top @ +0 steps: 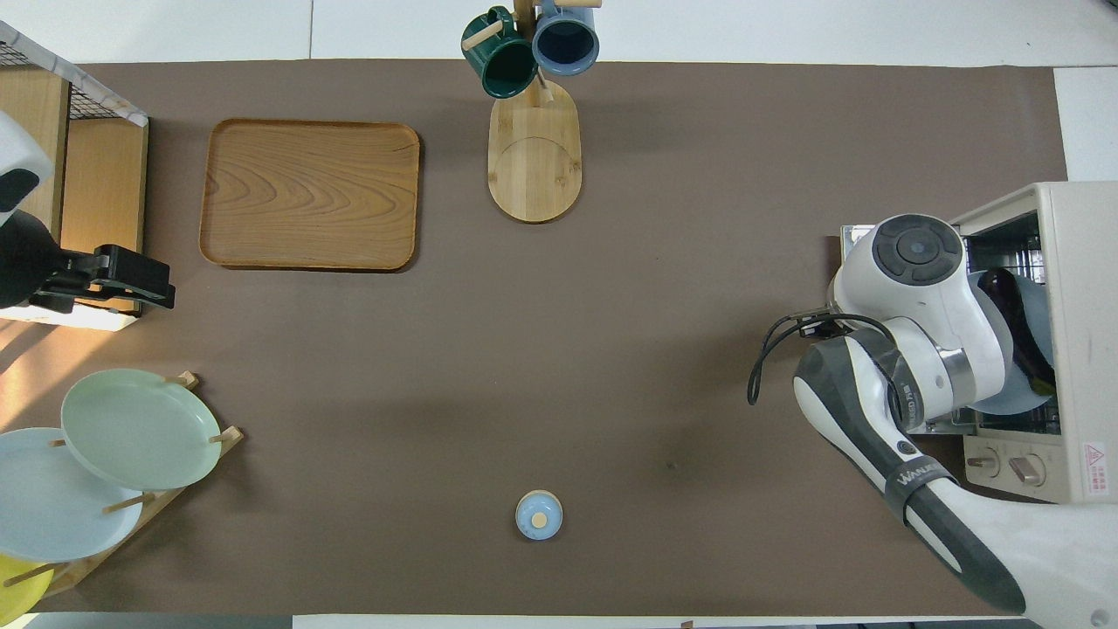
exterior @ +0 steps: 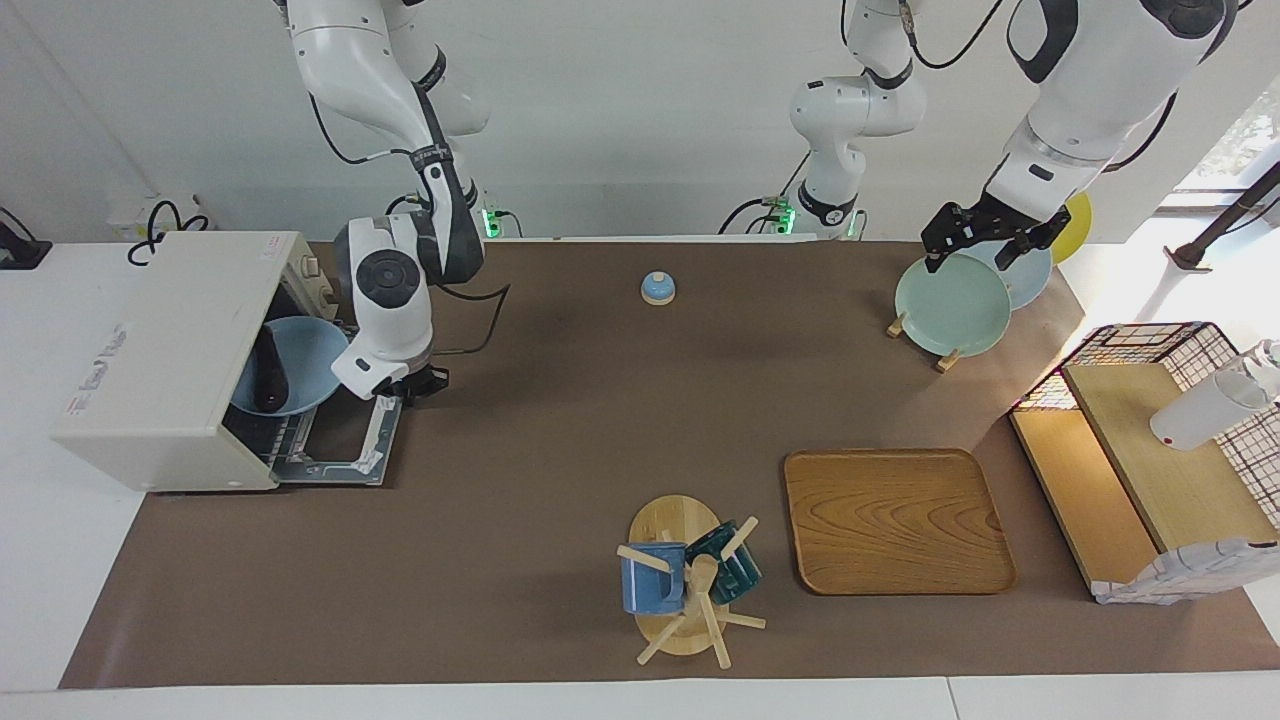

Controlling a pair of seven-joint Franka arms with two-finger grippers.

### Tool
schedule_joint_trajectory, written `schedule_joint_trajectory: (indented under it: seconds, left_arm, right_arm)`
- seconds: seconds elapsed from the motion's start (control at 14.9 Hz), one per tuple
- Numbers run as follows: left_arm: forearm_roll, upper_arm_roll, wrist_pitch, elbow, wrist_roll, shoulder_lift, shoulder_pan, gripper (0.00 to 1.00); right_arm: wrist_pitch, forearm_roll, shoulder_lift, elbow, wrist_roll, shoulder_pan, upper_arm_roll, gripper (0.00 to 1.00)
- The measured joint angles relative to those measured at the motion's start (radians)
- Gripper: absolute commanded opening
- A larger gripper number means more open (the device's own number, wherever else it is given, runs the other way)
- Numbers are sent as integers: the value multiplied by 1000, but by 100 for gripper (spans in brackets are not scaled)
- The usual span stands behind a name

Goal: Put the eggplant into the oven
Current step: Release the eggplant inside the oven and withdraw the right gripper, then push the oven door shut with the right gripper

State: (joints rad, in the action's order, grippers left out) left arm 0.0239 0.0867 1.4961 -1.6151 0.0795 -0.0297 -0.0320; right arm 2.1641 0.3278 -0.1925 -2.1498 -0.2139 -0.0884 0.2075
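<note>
The off-white oven (exterior: 160, 370) stands at the right arm's end of the table with its door (exterior: 340, 455) folded down open. The dark eggplant (exterior: 270, 375) lies on a light blue plate (exterior: 305, 355) inside the oven; it also shows in the overhead view (top: 1013, 310), inside the oven (top: 1083, 288). My right gripper (exterior: 405, 385) hangs just in front of the oven, over the open door's edge, and holds nothing I can see. In the overhead view its wrist hides it. My left gripper (exterior: 970, 245) waits open and empty above the table between the plate rack and the wooden tray.
A rack of plates (exterior: 950, 305) stands near the left arm's base. A small blue bell (exterior: 657, 288) sits mid-table near the robots. A wooden tray (exterior: 895, 520) and a mug tree (exterior: 685, 580) lie farther out. A wire shelf (exterior: 1150, 450) stands at the left arm's end.
</note>
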Motion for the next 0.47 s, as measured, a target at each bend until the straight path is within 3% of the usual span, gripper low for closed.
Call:
schedule_joint_trajectory:
  seconds: [0.27,0.47]
  left_arm:
    - [0,0,0,0,0,0,0,100]
    - [0,0,0,0,0,0,0,100]
  right_arm:
    - [-121,21,20,59,51,8,14,0]
    - [-217,13,90,98,153,-13,18,0]
